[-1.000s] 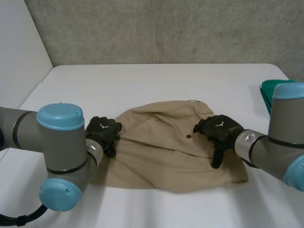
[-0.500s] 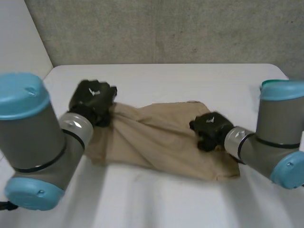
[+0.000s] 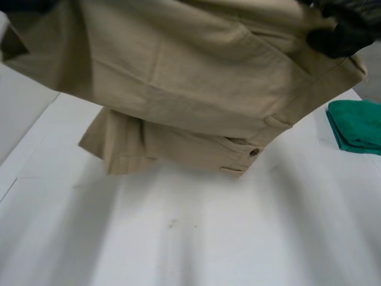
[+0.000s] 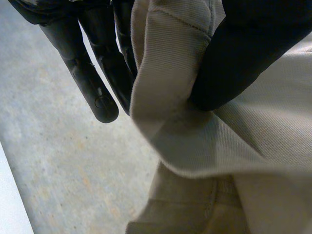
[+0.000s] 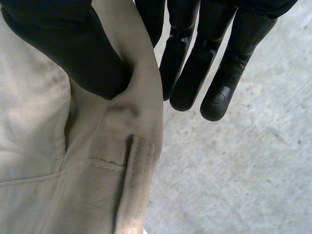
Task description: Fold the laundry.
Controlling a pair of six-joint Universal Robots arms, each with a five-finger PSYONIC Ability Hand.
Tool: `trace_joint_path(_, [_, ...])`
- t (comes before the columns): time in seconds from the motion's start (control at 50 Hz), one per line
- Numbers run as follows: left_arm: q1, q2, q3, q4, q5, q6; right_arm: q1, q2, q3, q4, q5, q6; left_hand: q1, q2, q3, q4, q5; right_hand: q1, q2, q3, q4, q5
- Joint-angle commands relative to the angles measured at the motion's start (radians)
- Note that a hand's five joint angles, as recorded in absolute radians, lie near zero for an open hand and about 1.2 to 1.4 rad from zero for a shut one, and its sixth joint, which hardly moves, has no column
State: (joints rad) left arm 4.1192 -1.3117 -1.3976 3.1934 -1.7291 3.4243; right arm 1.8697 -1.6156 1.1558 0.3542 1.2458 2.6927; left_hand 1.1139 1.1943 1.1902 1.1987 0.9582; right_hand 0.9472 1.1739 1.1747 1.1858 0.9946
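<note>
White bench [image 3: 178, 238], grey wall behind. Item one: khaki garment [image 3: 196, 89], held spread above the bench, its lower part hanging near it. Left hand [image 4: 234, 58]: thumb and fingers [image 4: 92, 73] pinched one upper edge. Right hand [image 5: 63, 44]: pinched the waistband end likewise. Item two: green cloth [image 3: 357, 125], folded, at the bench's right. I judged no fold made yet, so all the folding remained.
</note>
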Motion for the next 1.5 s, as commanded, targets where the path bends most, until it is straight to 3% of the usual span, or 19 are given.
trace_joint_path(0.02, [-0.019,0.080,-0.003,-0.085,-0.001,-0.003,0.002,-0.067,-0.094,0.165,-0.029,-0.049,0.282,0.202,0.206,0.198,0.264,0.449,0.222,0.222,0.210,0.227])
trace_joint_path(0.16, [-0.019,0.008,-0.012,-0.099,-0.001,-0.019,0.000,0.018,-0.128,0.215,-0.049,-0.085,0.282,0.202,0.206,0.198,0.264,0.449,0.222,0.222,0.210,0.227])
trace_joint_path(0.32, [0.019,-0.282,0.028,-0.092,0.005,-0.022,0.055,0.348,-0.263,0.204,-0.032,-0.102,0.282,0.202,0.206,0.198,0.264,0.449,0.222,0.222,0.210,0.227])
trace_joint_path(0.4, [0.076,-0.493,0.118,-0.084,0.011,-0.019,0.091,0.572,-0.434,0.166,0.039,-0.109,0.282,0.202,0.206,0.198,0.264,0.449,0.222,0.222,0.210,0.227])
trace_joint_path(0.52, [0.090,-0.766,0.351,-0.046,0.010,-0.010,0.095,0.805,-0.646,0.002,0.153,-0.109,0.248,0.167,0.171,0.163,0.229,0.449,0.222,0.222,0.210,0.227])
trace_joint_path(0.58, [0.095,-0.906,0.511,-0.040,0.000,-0.007,0.098,0.910,-0.697,-0.153,0.211,-0.103,-0.293,-0.374,-0.369,-0.378,-0.312,0.449,0.222,0.222,0.210,0.227])
trace_joint_path(0.6, [0.096,-0.937,0.549,-0.043,-0.001,-0.004,0.100,0.930,-0.697,-0.190,0.222,-0.105,-0.580,-0.661,-0.657,-0.665,-0.599,0.360,0.133,0.132,0.121,0.138])
trace_joint_path(0.62, [0.095,-0.986,0.613,-0.053,-0.003,0.001,0.109,0.959,-0.691,-0.249,0.234,-0.112,-0.939,-1.020,-1.016,-1.024,-0.958,-0.615,-0.841,-0.842,-0.853,-0.837])
trace_joint_path(0.64, [0.093,-1.004,0.638,-0.056,-0.003,0.001,0.114,0.971,-0.688,-0.273,0.245,-0.117,-0.939,-1.020,-1.016,-1.024,-0.958,-0.773,-0.999,-1.000,-1.011,-0.995])
trace_joint_path(0.7, [0.089,-1.021,0.655,-0.073,-0.010,-0.002,0.124,1.003,-0.683,-0.278,0.251,-0.140,-0.939,-1.020,-1.016,-1.024,-0.958,-0.773,-0.999,-1.000,-1.011,-0.995])
trace_joint_path(0.8, [0.070,-1.002,0.563,-0.079,-0.032,-0.005,0.147,0.947,-0.602,-0.219,0.257,-0.143,-0.939,-1.020,-1.016,-1.024,-0.958,-0.773,-0.999,-1.000,-1.011,-0.995])
trace_joint_path(0.9, [0.053,-0.845,0.358,-0.079,-0.033,-0.010,0.138,0.792,-0.441,-0.143,0.257,-0.140,-0.939,-1.019,-1.015,-1.023,-0.957,-0.773,-0.999,-1.000,-1.011,-0.995])
trace_joint_path(1.1, [-0.091,-0.632,-0.069,-0.079,-0.035,-0.017,0.095,0.519,0.083,-0.078,0.233,-0.152,-0.854,-0.934,-0.930,-0.938,-0.872,-0.773,-0.999,-1.000,-1.011,-0.995])
trace_joint_path(1.18, [-0.143,-0.615,-0.194,-0.072,-0.033,-0.019,0.046,0.433,0.310,-0.100,0.163,-0.154,-0.751,-0.831,-0.827,-0.836,-0.770,-0.773,-0.999,-1.000,-1.011,-0.995])
trace_joint_path(1.3, [-0.162,-0.664,-0.242,-0.005,-0.036,-0.016,-0.029,0.410,0.528,-0.269,0.049,-0.139,-0.666,-0.746,-0.742,-0.751,-0.685,-0.675,-0.901,-0.902,-0.913,-0.897])
trace_joint_path(1.5, [-0.106,-0.790,-0.218,0.105,-0.158,-0.002,-0.060,0.477,0.625,-0.483,0.038,-0.134,-0.284,-0.365,-0.361,-0.369,-0.303,-0.508,-0.734,-0.735,-0.746,-0.730])
